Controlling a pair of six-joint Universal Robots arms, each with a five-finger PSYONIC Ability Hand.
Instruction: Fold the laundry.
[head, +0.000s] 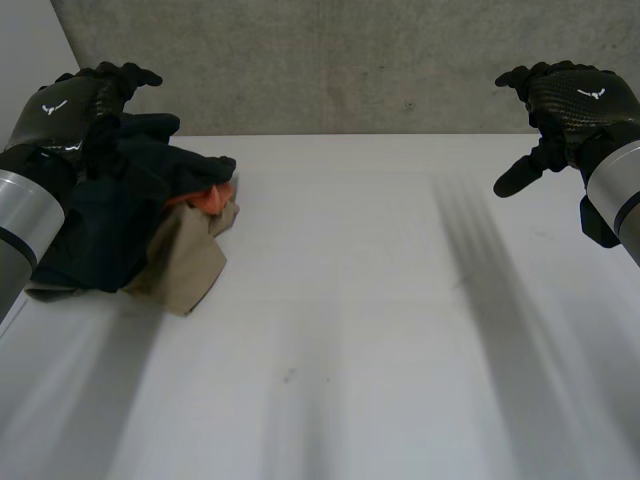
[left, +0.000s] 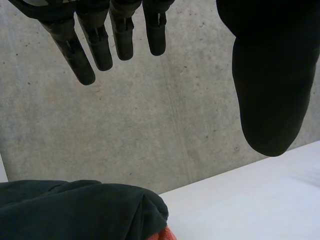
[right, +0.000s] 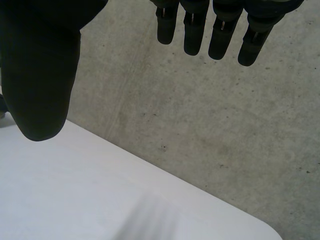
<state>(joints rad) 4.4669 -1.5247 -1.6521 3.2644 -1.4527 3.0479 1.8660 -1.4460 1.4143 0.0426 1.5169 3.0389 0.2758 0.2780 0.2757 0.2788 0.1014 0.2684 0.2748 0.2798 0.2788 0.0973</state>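
Note:
A heap of laundry lies at the table's left: a dark navy garment (head: 115, 205) on top, an orange piece (head: 205, 197) peeking out, a tan cloth (head: 185, 262) underneath. My left hand (head: 75, 105) hovers above the heap's back left, open, nothing in it; its straight fingers (left: 97, 42) and thumb (left: 270, 85) hang over the dark garment (left: 75, 210). My right hand (head: 565, 100) is raised at the far right above bare table, open and empty, with fingers (right: 220, 32) and thumb (right: 40, 75) spread.
The white table (head: 380, 300) stretches from the heap to the right edge. A grey concrete floor shows beyond the table's back edge. The table's rounded corner (right: 270, 231) lies beneath my right hand.

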